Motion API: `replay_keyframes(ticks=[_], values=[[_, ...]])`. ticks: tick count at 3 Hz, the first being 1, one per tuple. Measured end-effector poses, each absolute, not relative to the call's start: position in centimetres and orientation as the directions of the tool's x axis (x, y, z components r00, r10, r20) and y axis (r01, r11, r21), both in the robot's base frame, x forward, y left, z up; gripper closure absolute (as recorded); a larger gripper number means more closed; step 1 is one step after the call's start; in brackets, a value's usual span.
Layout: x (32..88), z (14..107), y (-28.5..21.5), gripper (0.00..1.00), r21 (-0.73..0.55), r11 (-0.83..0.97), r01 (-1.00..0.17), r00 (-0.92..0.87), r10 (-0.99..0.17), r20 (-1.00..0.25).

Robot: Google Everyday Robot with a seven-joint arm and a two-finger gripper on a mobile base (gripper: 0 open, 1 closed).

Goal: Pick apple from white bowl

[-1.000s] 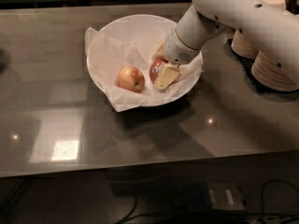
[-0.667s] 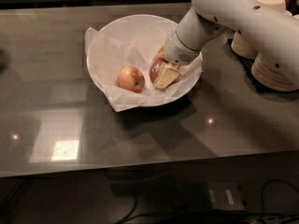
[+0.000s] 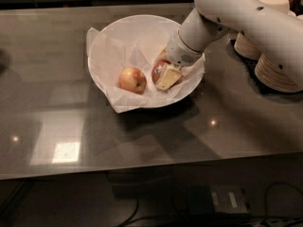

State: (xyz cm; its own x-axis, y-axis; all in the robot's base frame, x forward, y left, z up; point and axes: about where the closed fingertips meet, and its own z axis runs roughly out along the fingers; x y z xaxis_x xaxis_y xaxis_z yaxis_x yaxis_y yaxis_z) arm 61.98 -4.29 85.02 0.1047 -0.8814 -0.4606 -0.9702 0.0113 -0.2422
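The wide white bowl (image 3: pixel 106 41), lined with crinkled white paper, stands on the dark table at the upper middle of the camera view. The deep-red apple (image 3: pixel 157 73) lies in its right half. A paler yellow-and-red apple (image 3: pixel 132 80) lies just left of it. My gripper (image 3: pixel 165 76) reaches down into the bowl from the upper right on its white arm (image 3: pixel 236 13). It sits right against the red apple, covering the apple's right and rear side. The apple rests low in the bowl.
Stacks of beige paper bowls (image 3: pixel 277 72) stand at the right, behind and under the arm. The glossy dark tabletop (image 3: pixel 142 141) stretches to the front, with its edge near the bottom. Cables lie on the floor below.
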Motion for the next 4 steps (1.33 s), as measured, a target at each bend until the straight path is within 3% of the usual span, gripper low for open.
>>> replay_keyframes(ticks=[1,2,4], values=[[62.0,85.8,-4.1,1.00,-0.249,0.013,-0.968,0.113,-0.866,-0.487],[61.9,88.9,-3.7,1.00,-0.275,0.026,-0.961,0.147,-0.795,-0.589],[60.4,96.4,-2.1,1.00,-0.275,0.001,-0.961,0.241,-0.481,-0.843]])
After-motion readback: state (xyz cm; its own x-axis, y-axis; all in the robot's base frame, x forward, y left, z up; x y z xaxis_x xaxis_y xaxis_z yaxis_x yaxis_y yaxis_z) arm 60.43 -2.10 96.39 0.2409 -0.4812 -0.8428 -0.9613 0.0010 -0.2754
